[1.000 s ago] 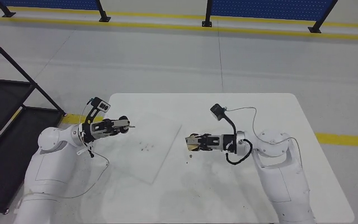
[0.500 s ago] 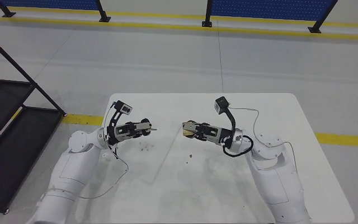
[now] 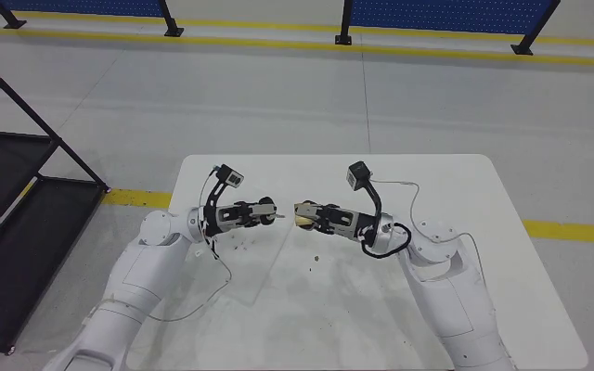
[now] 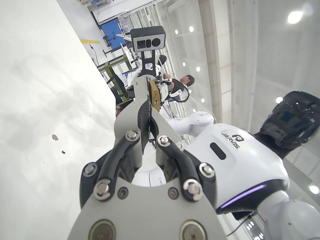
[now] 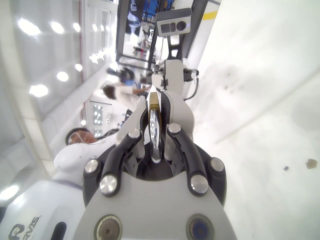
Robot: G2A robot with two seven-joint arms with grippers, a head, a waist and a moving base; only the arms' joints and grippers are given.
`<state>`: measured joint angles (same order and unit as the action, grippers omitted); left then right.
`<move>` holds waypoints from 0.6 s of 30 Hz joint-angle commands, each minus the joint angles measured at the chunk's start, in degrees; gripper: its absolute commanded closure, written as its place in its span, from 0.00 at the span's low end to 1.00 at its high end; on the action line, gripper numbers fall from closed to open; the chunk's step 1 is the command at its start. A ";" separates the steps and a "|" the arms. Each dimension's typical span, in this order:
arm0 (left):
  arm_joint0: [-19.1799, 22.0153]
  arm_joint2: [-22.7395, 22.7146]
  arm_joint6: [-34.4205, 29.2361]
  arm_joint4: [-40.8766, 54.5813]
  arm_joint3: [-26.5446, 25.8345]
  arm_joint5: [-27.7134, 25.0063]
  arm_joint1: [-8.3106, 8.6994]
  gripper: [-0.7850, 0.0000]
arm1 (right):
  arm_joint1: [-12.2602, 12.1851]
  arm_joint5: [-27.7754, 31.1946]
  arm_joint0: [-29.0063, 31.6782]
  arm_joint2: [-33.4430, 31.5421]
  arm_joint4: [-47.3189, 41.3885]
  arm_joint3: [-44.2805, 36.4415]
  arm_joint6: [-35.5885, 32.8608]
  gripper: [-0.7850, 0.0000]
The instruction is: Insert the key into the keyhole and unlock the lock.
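Above the middle of the white table [image 3: 445, 185] my two grippers face each other, tips nearly meeting. The left gripper [image 3: 269, 214] is shut on the key [image 3: 277, 215], a thin metal sliver poking out toward the lock. In the left wrist view its fingers [image 4: 143, 116] are pressed together and the key between them is edge-on, hard to make out. The right gripper [image 3: 306, 216] is shut on the brass padlock [image 3: 300, 214]. Its keyhole face [image 4: 155, 99] points at the left gripper. In the right wrist view the brass body [image 5: 153, 100] and silver shackle [image 5: 153, 131] sit between the pads.
A pale thin sheet [image 3: 255, 260] lies on the table under the left gripper, with small dark specks [image 3: 243, 243] on it and another crumb [image 3: 316, 258] beside it. A black rack [image 3: 28, 185] stands off the table's left side.
Both arms have swung inward toward the table's middle. The key and the padlock, far apart a second ago, now almost touch. Both grippers kept their hold.
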<state>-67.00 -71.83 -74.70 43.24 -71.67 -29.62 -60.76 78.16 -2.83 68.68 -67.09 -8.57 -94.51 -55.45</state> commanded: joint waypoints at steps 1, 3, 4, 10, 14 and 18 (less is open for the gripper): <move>0.21 0.28 1.41 -0.94 0.08 -1.37 -0.13 1.00 | -0.04 0.13 0.03 -0.01 0.03 0.06 0.41 1.00; 0.21 0.28 1.41 -0.94 0.08 -1.37 -0.13 1.00 | -0.04 0.13 0.03 -0.01 0.03 0.06 0.41 1.00; 0.21 0.28 1.41 -0.94 0.08 -1.37 -0.13 1.00 | -0.04 0.13 0.03 -0.01 0.03 0.06 0.41 1.00; 0.21 0.28 1.41 -0.94 0.08 -1.37 -0.13 1.00 | -0.04 0.13 0.03 -0.01 0.03 0.06 0.41 1.00; -0.69 0.14 4.42 -2.06 -1.69 -0.88 -0.17 1.00 | -0.17 0.04 0.92 0.32 3.47 -0.36 5.08 1.00; -1.59 -0.39 7.27 -5.45 -3.07 -2.51 -0.09 1.00 | -0.23 -1.49 1.80 0.55 4.18 -1.19 9.24 1.00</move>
<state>-68.43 -72.12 -68.07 38.71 -74.53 -31.81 -60.86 77.97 -3.96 70.39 -66.52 -4.68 -95.57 -46.90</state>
